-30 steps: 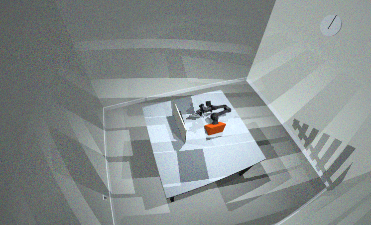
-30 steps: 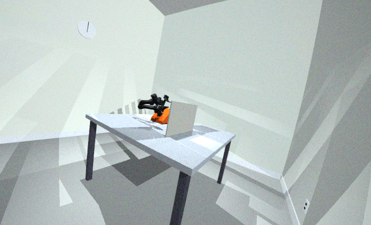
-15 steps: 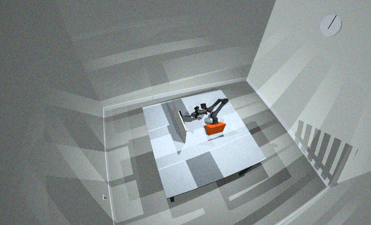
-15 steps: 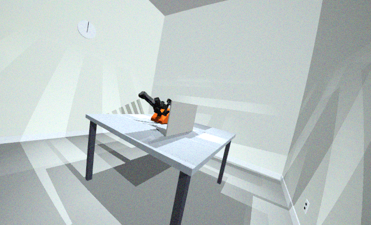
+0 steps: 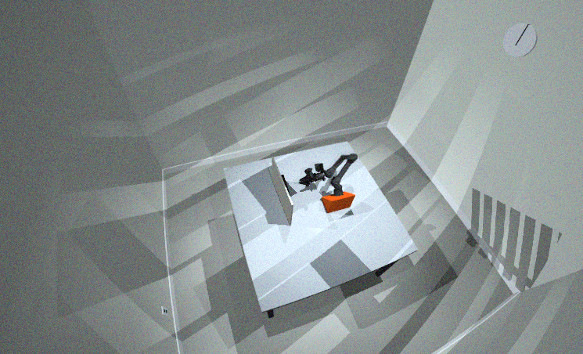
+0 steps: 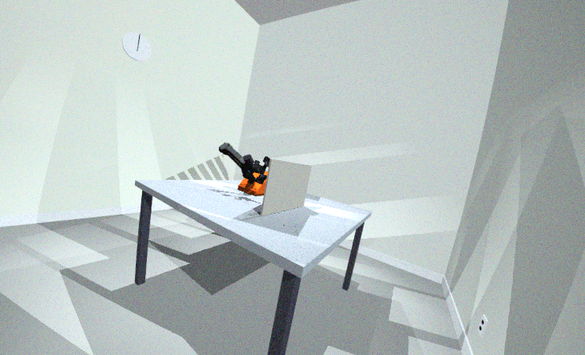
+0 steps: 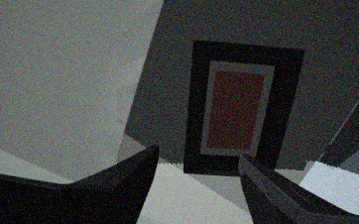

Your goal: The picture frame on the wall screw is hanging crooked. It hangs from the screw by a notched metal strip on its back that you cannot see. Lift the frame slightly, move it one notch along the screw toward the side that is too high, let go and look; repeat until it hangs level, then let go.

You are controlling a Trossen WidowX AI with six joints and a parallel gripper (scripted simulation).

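The picture frame (image 7: 196,109) has a black border, a pale mat and a dark red picture. It hangs on the upright panel (image 7: 167,84) (image 5: 280,189) (image 6: 287,187) and shows edge-on as a dark sliver in the top view. It looks slanted in the wrist view, but the oblique view and shadow leave its true tilt unclear. The screw and notched strip are hidden. My gripper (image 7: 198,156) (image 5: 301,180) is open and empty, with a gap between its fingertips and the frame. In the wrist view, the right fingertip overlaps the frame's bottom edge; the left one is left of the frame.
The panel stands on a white table (image 5: 302,272) (image 6: 224,220). The arm's orange base (image 5: 340,203) (image 6: 246,185) stands on the frame side of the panel. A round clock (image 5: 520,39) (image 6: 137,45) is on a far room wall. Shadows and light patches cross the scene.
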